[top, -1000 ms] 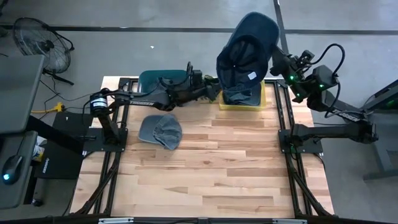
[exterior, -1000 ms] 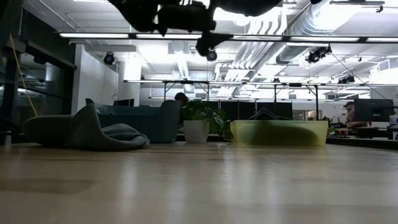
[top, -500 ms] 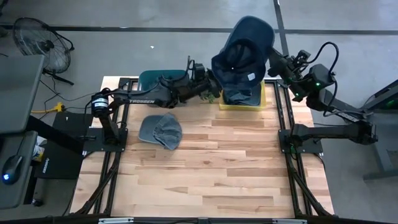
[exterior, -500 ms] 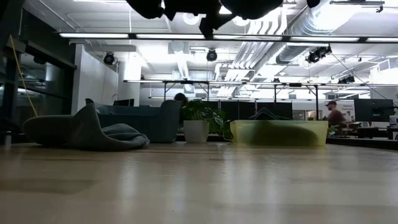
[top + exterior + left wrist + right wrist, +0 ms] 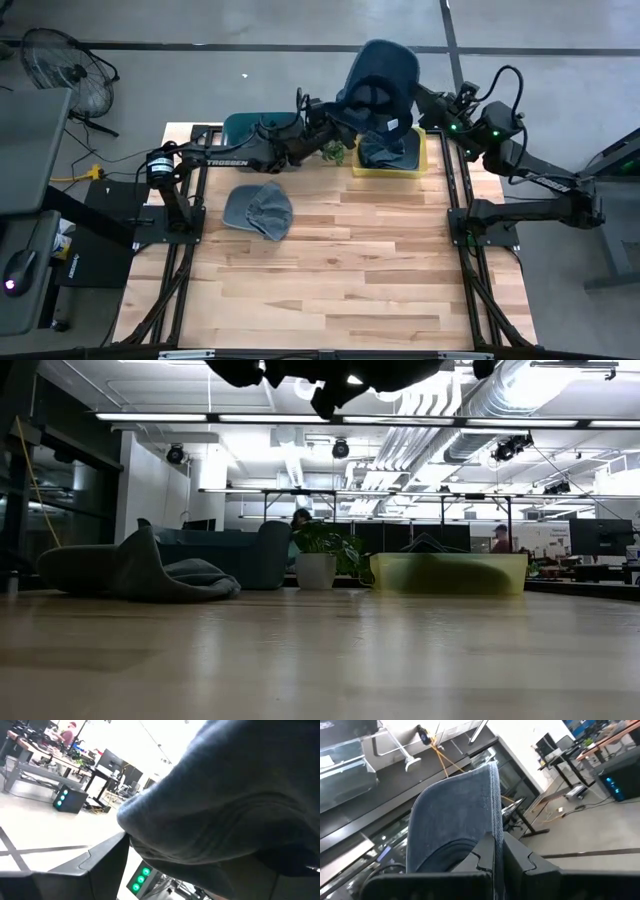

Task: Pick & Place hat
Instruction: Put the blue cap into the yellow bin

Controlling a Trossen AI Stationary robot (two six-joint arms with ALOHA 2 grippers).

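A dark blue cap [image 5: 385, 80] hangs high over the yellow bin [image 5: 425, 160] at the table's far right, with my right gripper [image 5: 422, 100] shut on it. It fills the right half of the left wrist view [image 5: 235, 795]. My left gripper [image 5: 335, 120] is raised at the cap's open underside, open; whether it touches the cap I cannot tell. A grey hat [image 5: 258, 210] lies flat on the table's left half. More dark hats [image 5: 392, 152] sit in the bin. My right gripper pinches the cap's brim [image 5: 495, 840] between its two fingers [image 5: 517, 857], and the brim stands edge-on in the gap. The fingers come from the table's right side, slanting slightly up. The cap is lifted clear, and its crown [image 5: 445, 815] lies beyond the fingers.
A teal container [image 5: 248, 128] stands at the far left under the left arm. A small potted plant [image 5: 318, 560] stands between it and the yellow bin [image 5: 448, 573]. The near half of the wooden table [image 5: 340, 290] holds nothing.
My right gripper has swung the cap a little toward the table's left and turned it, so from above the cap now shows narrower. My left gripper has risen and rolled, and now sits closer against the cap's underside.
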